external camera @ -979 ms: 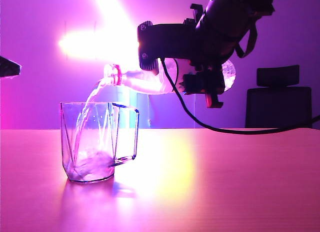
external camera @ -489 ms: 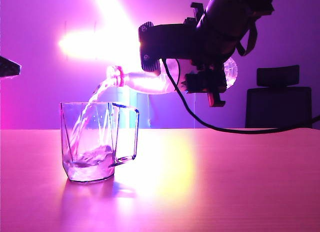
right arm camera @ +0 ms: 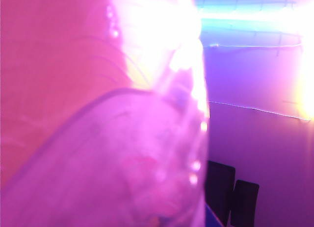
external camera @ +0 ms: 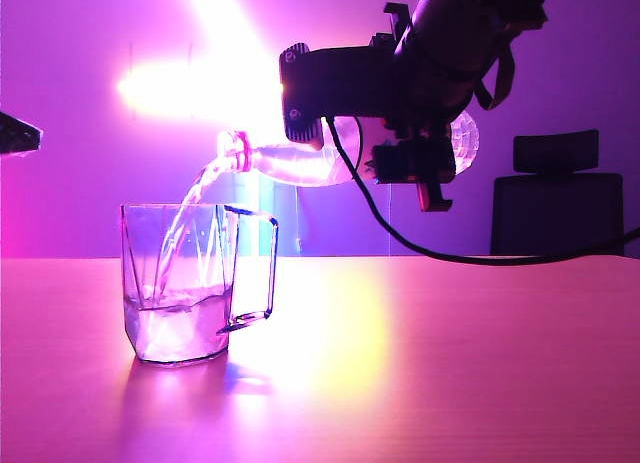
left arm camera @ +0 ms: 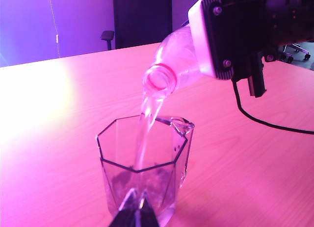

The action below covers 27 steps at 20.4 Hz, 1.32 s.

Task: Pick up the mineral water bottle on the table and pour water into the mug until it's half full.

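Exterior view: the right gripper (external camera: 405, 153) hangs high above the table (external camera: 450, 363), right of the middle, its jaws pinching the mineral water bottle (external camera: 300, 163) around the body. The bottle lies nearly level, its mouth tipped slightly down toward the left, and a stream of water falls from it into the mug (external camera: 180, 283). The mug stands upright on the table at the left, its handle facing right, with water up to roughly a third of its height. A black cable (external camera: 440, 251) droops from the arm across the table

Left wrist view: the left gripper (left arm camera: 135, 214) shows only as a dark tip just before the mug (left arm camera: 142, 168); whether its jaws are spread I cannot tell. The bottle (left arm camera: 171, 65) pours from above into the mug

Right wrist view: the bottle (right arm camera: 122, 158) fills the lower left and middle of the picture, blurred and close, against bright glare
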### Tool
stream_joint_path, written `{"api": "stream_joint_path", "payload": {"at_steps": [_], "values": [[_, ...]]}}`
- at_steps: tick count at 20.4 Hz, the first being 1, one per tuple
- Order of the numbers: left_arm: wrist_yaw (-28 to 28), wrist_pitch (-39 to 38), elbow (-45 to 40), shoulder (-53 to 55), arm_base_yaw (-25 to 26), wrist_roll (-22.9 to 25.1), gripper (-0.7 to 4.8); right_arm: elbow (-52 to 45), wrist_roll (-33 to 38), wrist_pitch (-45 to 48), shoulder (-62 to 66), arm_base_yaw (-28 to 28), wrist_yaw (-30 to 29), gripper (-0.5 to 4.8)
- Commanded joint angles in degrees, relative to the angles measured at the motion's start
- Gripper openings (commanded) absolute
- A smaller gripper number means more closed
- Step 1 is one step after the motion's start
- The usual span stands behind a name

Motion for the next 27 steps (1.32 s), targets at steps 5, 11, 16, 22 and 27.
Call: {"api": "stream_joint_path", "payload": {"at_steps": [5,11,16,22,27], "values": [[0.0,0.7,0.2,0.1,0.0,-0.2,-0.02,0.6,0.0,2.8,-0.7,0.1,0.3,2.60],[0.0,0.7,0.2,0.1,0.0,-0.2,-0.02,0.6,0.1,2.7,-0.7,0.1,0.3,2.60],[0.0,0.7,0.2,0.1,0.0,-0.2,-0.02,0.6,0.1,2.7,-0.7,0.1,0.3,2.60],[0.0,0.7,0.2,0.1,0.0,-0.2,-0.02,0.6,0.1,2.7,-0.7,0.1,0.3,2.60],[0.0,0.7,0.2,0.1,0.0,-0.2,-0.02,0.6,7.1,2.4,-0.7,0.1,0.3,2.60]]}}
